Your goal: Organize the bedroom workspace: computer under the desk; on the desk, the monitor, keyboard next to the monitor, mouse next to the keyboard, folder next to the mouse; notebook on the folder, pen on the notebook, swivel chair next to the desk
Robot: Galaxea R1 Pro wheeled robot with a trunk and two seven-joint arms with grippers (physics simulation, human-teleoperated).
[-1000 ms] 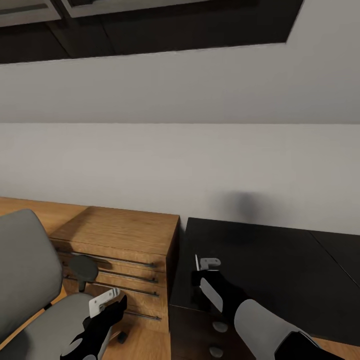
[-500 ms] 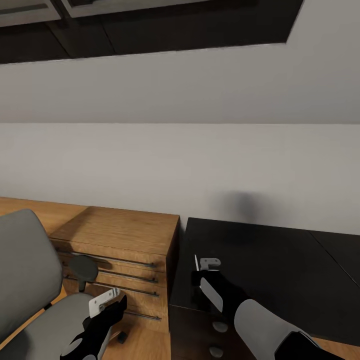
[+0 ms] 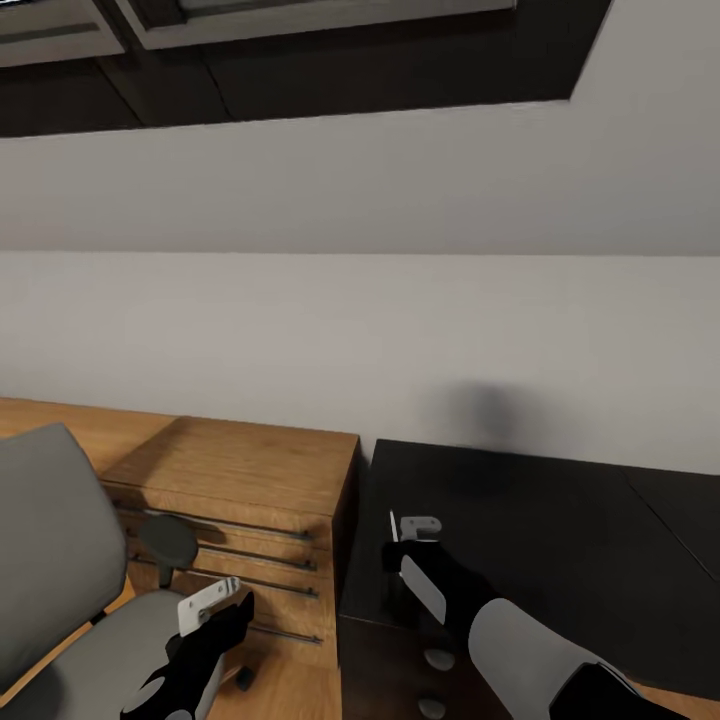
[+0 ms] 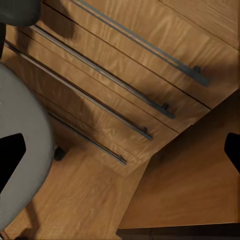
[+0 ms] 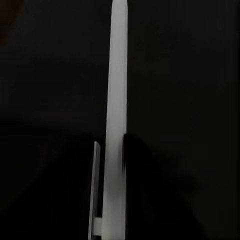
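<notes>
My right gripper hovers over the near left corner of the glossy black desk, shut on the slim white pen. In the head view the pen shows as a thin white sliver standing upright beside the fingers. My left gripper hangs open and empty over the front edge of the swivel chair, whose grey seat and black armrest pad are in view. The left wrist view has the dark fingertips wide apart at the picture's edges.
A light wooden dresser with long bar handles stands between the chair and the desk, against the pale wall. Round silver knobs mark the desk's drawer unit below my right arm. Dark skylight frames run overhead.
The head camera has tilted up a little, so the whole scene sits slightly lower. Both arms and the pen hold the same places.
</notes>
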